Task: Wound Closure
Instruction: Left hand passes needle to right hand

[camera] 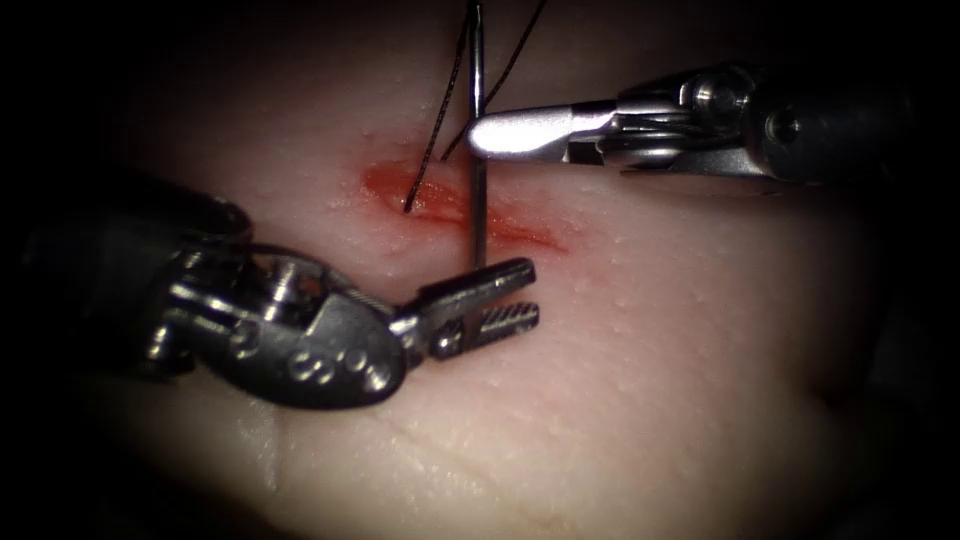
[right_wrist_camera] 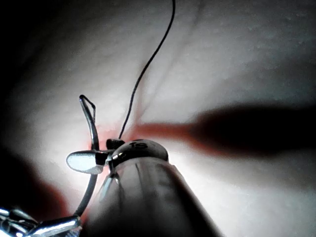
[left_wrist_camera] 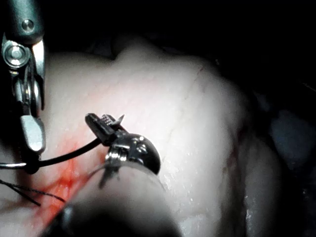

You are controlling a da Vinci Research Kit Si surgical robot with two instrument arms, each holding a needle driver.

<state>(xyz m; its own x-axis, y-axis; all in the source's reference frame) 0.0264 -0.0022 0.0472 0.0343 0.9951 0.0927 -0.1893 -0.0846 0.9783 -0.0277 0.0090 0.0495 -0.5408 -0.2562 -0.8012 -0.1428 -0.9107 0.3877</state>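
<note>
Nearly closed, the left arm's serrated steel fingers (camera: 505, 298) hold, just behind its tip, the curved steel needle (camera: 479, 170), which the right arm's polished fingers (camera: 480, 133) pinch mid-curve above the red cut (camera: 455, 205) in the pale pork tissue (camera: 650, 330), black thread (camera: 428, 160) trailing into the cut; a sound handover calls for a grip behind the point.

Both tools are bright polished metal: the right tool (camera: 520, 135) shows smooth, mirror-like jaws, the left tool (camera: 500, 300) ridged, serrated inner faces and a glossy rounded wrist. The needle (camera: 479, 150) — thin, smooth steel. The thread (camera: 440, 120) — dark, matt. The tissue (camera: 650, 330) looks pale, moist, faintly pebbled, with glistening red fluid (camera: 450, 205).
</note>
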